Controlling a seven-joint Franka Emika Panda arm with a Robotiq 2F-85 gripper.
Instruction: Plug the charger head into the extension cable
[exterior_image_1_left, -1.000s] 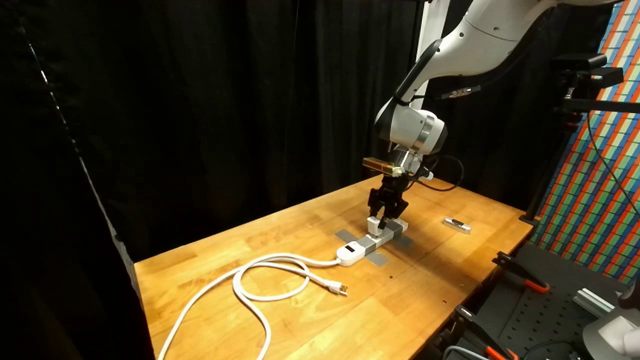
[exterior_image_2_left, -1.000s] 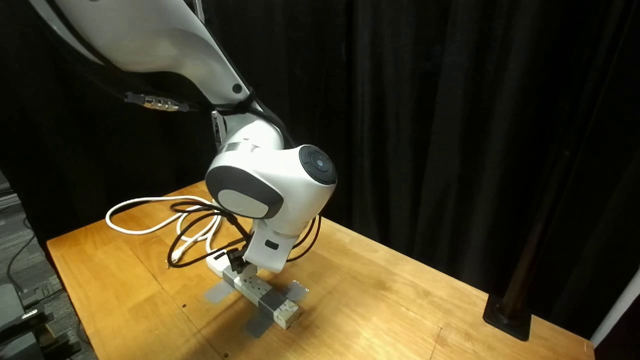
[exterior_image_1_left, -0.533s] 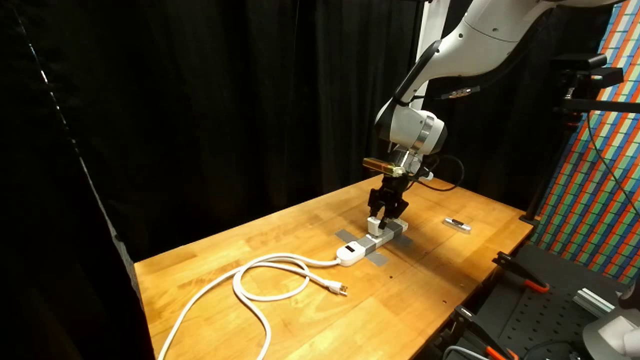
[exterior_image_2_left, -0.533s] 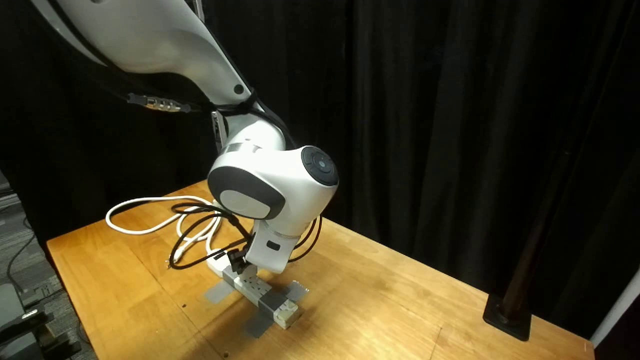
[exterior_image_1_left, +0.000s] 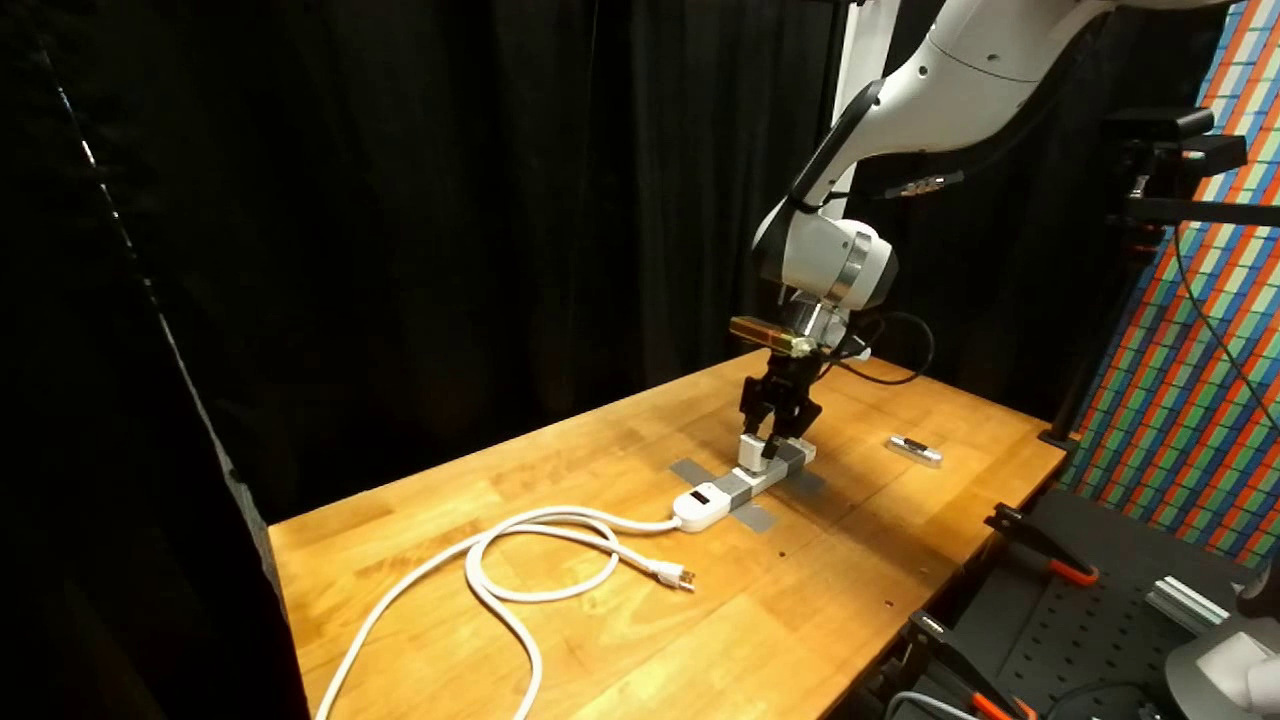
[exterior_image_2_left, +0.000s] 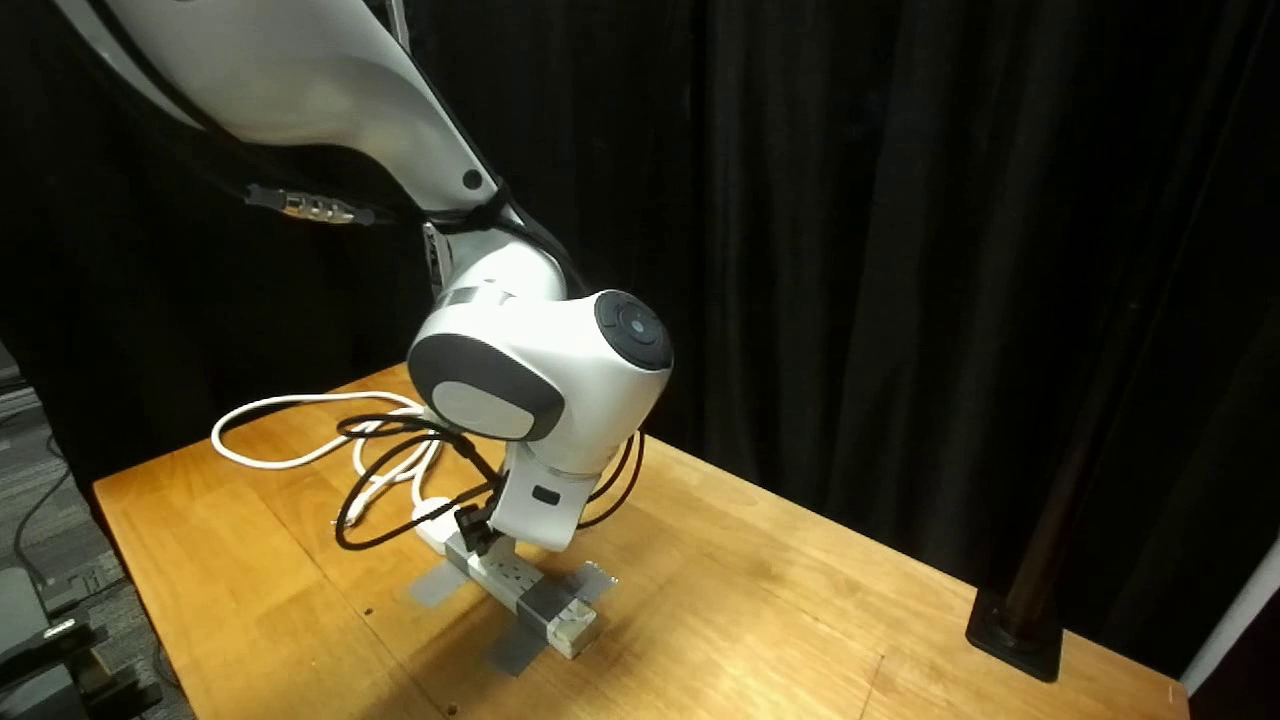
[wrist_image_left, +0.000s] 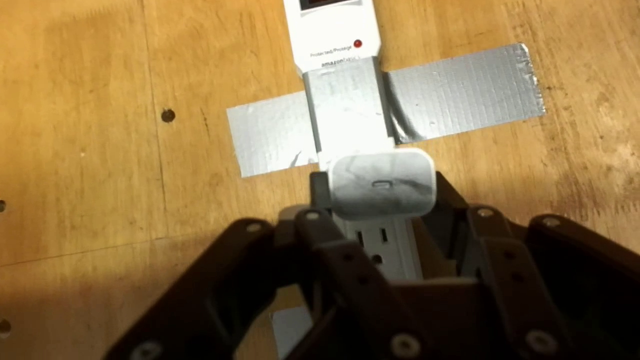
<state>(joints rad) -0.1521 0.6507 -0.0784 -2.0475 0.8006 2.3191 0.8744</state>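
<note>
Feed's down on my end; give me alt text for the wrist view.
The gripper holds the charger head over the extension cable's outlet strip; whether it is plugged in is hidden. Just below the charger head in view, outlet slots show. Above, grey tape crosses the strip, with a red indicator dot beyond.

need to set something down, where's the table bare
Bare wood lies between the cord's plug and the orange-handled clamps; another patch, between the extension cable's outlet strip and the black stand base. Crowded: around that strip, with the gripper, charger head and silver tape.
</note>
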